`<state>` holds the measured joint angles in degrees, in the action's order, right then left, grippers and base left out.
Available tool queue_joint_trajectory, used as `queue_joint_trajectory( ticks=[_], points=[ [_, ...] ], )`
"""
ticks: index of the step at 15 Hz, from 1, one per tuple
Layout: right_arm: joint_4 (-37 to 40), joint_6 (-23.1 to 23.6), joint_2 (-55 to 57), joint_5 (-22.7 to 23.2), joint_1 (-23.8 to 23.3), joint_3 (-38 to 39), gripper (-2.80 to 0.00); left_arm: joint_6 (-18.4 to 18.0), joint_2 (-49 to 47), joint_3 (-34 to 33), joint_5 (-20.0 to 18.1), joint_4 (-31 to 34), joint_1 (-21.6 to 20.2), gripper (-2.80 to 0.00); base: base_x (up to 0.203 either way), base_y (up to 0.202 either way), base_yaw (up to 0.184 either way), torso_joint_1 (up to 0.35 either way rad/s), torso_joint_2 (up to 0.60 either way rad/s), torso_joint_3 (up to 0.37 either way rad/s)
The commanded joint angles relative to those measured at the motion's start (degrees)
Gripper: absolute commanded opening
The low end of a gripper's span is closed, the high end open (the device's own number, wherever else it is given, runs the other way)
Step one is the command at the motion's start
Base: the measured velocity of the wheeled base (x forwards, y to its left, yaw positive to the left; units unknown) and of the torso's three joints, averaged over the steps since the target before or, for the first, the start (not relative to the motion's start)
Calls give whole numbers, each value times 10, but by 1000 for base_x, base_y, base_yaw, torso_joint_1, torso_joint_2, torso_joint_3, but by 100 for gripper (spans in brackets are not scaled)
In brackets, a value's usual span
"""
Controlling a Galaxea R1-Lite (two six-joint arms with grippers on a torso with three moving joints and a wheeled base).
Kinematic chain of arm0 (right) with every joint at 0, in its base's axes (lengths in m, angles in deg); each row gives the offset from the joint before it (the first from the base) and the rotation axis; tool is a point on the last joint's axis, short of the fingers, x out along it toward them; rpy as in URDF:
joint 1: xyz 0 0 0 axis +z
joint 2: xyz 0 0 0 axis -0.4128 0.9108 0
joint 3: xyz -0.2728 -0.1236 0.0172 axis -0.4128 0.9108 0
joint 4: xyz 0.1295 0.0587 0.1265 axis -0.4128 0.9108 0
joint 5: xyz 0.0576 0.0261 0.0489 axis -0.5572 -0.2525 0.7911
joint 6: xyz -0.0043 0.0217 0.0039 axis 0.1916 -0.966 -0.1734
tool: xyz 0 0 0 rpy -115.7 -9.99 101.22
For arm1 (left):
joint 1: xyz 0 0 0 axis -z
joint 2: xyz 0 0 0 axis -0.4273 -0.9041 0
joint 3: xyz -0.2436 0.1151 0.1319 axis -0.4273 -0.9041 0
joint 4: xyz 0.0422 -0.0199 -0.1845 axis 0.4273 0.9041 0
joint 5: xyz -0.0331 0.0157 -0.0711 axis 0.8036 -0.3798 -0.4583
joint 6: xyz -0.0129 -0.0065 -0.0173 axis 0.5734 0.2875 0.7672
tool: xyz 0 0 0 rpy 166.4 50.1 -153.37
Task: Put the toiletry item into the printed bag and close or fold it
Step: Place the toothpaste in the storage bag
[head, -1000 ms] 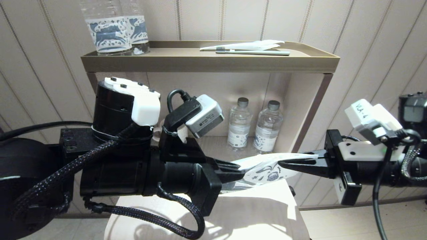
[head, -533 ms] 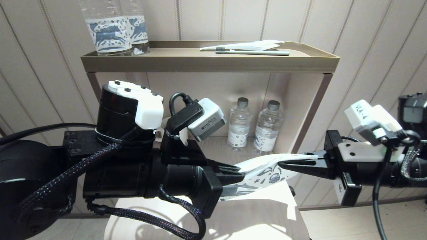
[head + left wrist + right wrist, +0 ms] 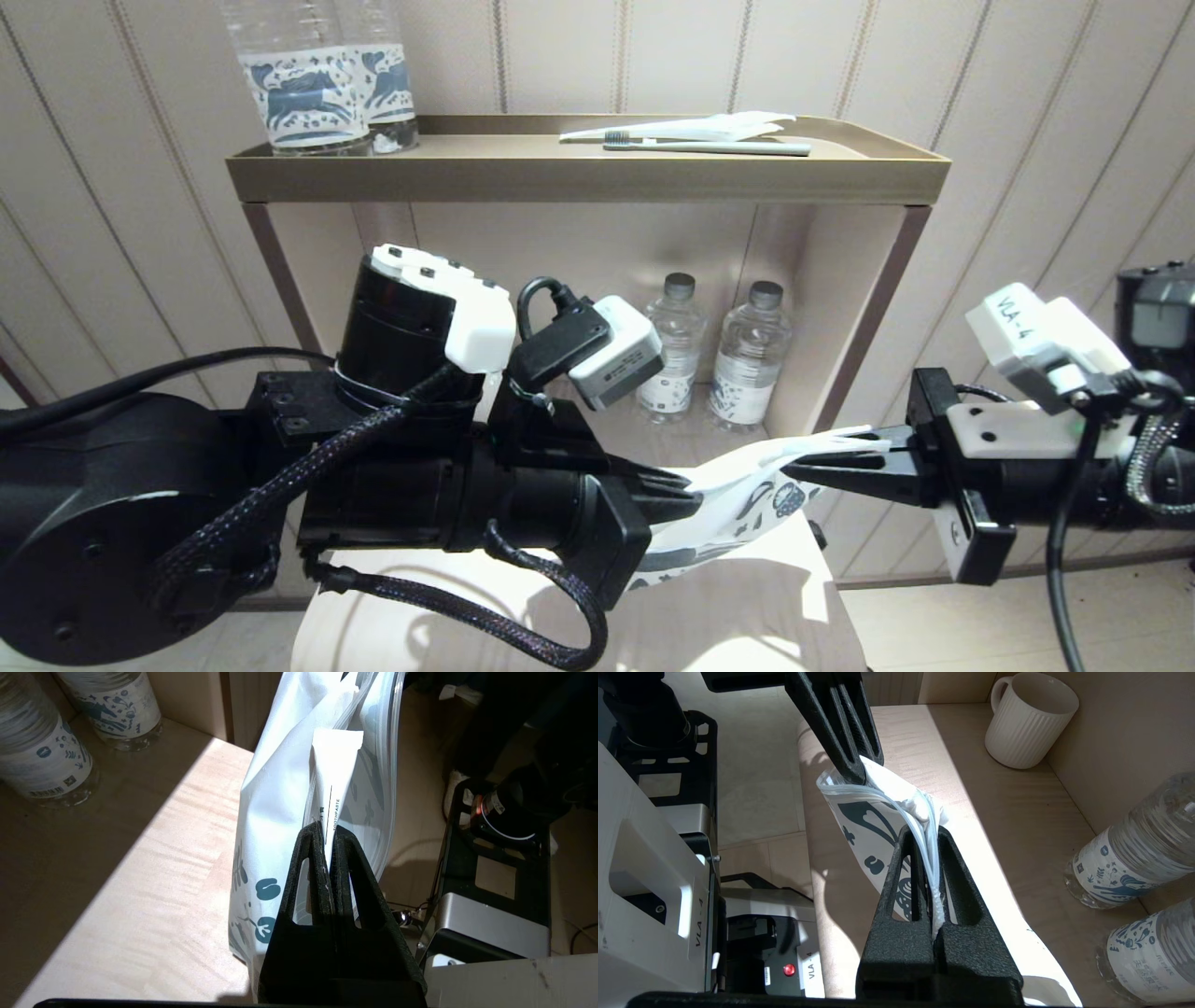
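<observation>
The printed bag point(image 3: 758, 490), white with blue-grey motifs, hangs in the air between my two grippers above the light wood surface. My left gripper point(image 3: 689, 489) is shut on a white toothpaste tube point(image 3: 337, 774), whose far end sits inside the bag's open mouth point(image 3: 275, 788). My right gripper point(image 3: 795, 465) is shut on the opposite edge of the bag point(image 3: 864, 821), with the edge bunched between its fingers point(image 3: 899, 858). In the right wrist view the left gripper point(image 3: 861, 772) meets the bag's upper corner. The tube's cap end is hidden by the jaws.
A ribbed white mug point(image 3: 1029, 718) and two water bottles point(image 3: 747, 359) stand on the lower shelf. On the brown top tray point(image 3: 588, 177) lie a toothbrush point(image 3: 709, 147) and a plain white wrapper point(image 3: 709, 126), with two bottles point(image 3: 317, 84) at its left.
My left arm has moved right, toward the right gripper. The bag between them has slackened and sags lower. The right gripper has barely moved.
</observation>
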<state>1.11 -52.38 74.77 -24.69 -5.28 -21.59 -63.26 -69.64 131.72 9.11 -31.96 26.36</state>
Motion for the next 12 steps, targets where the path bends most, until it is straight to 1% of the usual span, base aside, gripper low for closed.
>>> queue_joint_trajectory(
  ticks=[1, 8, 10, 12],
  points=[
    [-1, 1, -1, 3, 1, 0, -280, 0, -3, -4, -1, 0, 0, -280, 0, 0, 0, 0, 0, 0],
    [-1, 1, 0, 3, 1, -3, -280, 0, 25, -23, 8, 2, -1, -280, 0, 0, 0, 0, 0, 0],
    [-2, 2, 0, 3, 11, -5, -280, 0, 27, -34, 19, 0, -1, -280, 0, 0, 0, 0, 0, 0],
    [-1, 2, 0, 2, 19, -6, -280, -1, 25, -30, 24, -1, -1, -280, 0, 0, 0, 0, 0, 0]
  ],
)
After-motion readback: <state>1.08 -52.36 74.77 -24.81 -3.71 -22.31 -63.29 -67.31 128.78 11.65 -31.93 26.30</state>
